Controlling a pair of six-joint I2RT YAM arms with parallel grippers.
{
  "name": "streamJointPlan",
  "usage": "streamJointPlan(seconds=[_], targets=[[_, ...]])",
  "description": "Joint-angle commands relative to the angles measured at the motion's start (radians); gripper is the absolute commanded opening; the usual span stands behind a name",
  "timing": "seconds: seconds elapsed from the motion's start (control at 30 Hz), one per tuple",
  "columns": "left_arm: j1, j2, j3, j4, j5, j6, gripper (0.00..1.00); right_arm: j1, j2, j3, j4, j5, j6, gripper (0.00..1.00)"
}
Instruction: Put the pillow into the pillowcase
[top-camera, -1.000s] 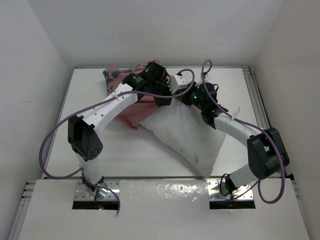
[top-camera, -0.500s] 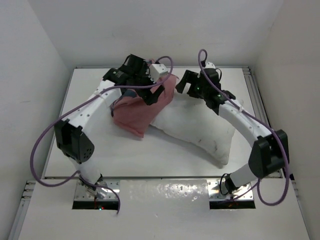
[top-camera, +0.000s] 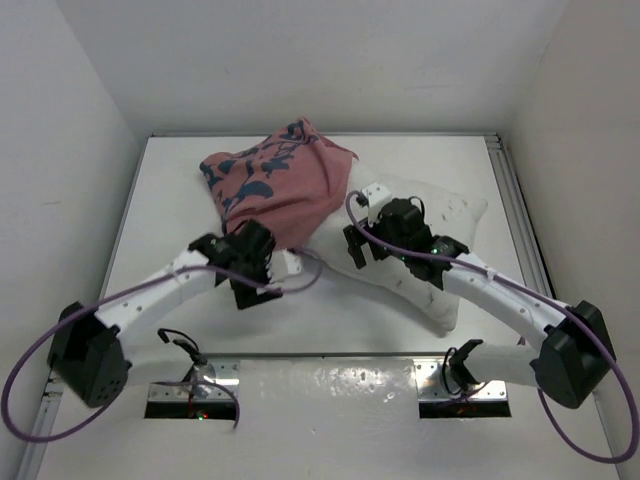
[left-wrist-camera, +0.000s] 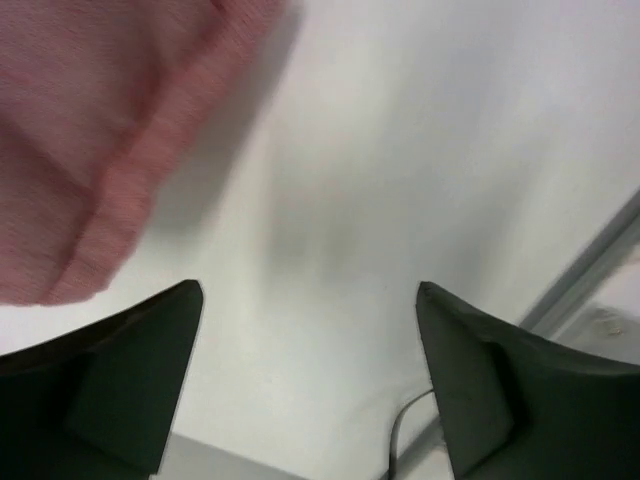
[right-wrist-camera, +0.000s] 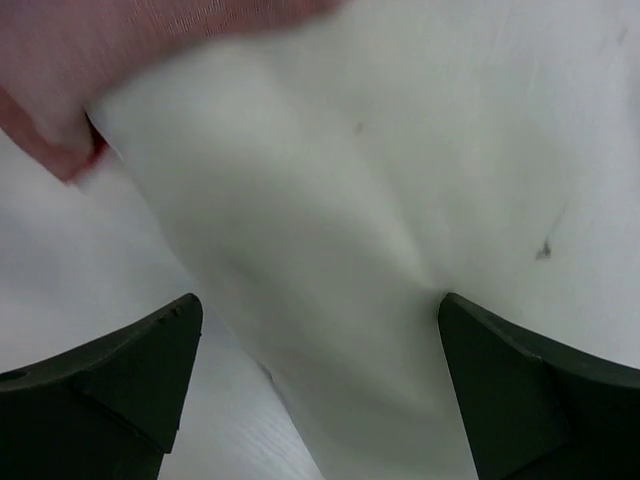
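Top external view: the pillowcase (top-camera: 275, 185) is seen as a crumpled heap of pale pink-red cloth with dark blue marks, lying on the white table (top-camera: 170, 230) just beyond the left gripper (top-camera: 262, 262) and to the left of the right gripper (top-camera: 358, 235). Its right edge is draped over the near-left corner of the pillow (top-camera: 450, 210). The pillow is seen as a plump white cushion with a few faint dark specks. It is laid slantwise under and beyond the right gripper and is only partly covered by the cloth.

Left wrist view: the left gripper (left-wrist-camera: 310, 290) is held spread wide above the bare table (left-wrist-camera: 400, 150), with nothing between its fingers. A folded hem of the pillowcase (left-wrist-camera: 90, 150) is seen ahead and to the left of the fingers, apart from them.

Right wrist view: the right gripper (right-wrist-camera: 318, 300) is likewise spread wide and nothing is gripped. The pillow (right-wrist-camera: 380, 180) fills the space just ahead of and between the fingers; whether it is touched cannot be told. An edge of the pillowcase (right-wrist-camera: 150, 30) is laid over the pillow at the far left.
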Motion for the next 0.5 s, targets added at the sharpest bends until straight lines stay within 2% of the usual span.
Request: streamJointPlan(seconds=[0.0,0.03,0.1,0.17,0.2,0.37,0.47], targets=[[-0.037,-0.219,-0.191,0.289,-0.155,0.294,0.89,0.004,-0.094,-0.111,0.182,-0.003,-0.029,0.99],[-0.043,-0.293,-0.235,0.361,-0.166,0.351,0.93,0.007,-0.105,-0.160,0.203,-0.006,-0.024,0.99],[-0.065,-0.356,-0.370,0.548,-0.168,0.498,0.95,0.017,-0.119,-0.194,0.269,-0.014,-0.036,0.99],[-0.083,-0.364,-0.494,0.738,-0.169,0.551,0.98,0.026,-0.114,-0.213,0.254,-0.008,-0.057,0.99],[-0.106,-0.358,-0.524,0.778,-0.171,0.581,0.98,0.029,-0.108,-0.219,0.248,0.001,-0.076,0.99],[-0.171,-0.240,-0.631,1.100,-0.266,0.563,0.98,0.079,-0.125,-0.254,0.177,0.116,-0.122,0.99],[-0.168,-0.133,-0.710,1.254,-0.267,0.627,0.98,0.118,-0.170,-0.306,0.187,0.241,-0.139,0.99]])
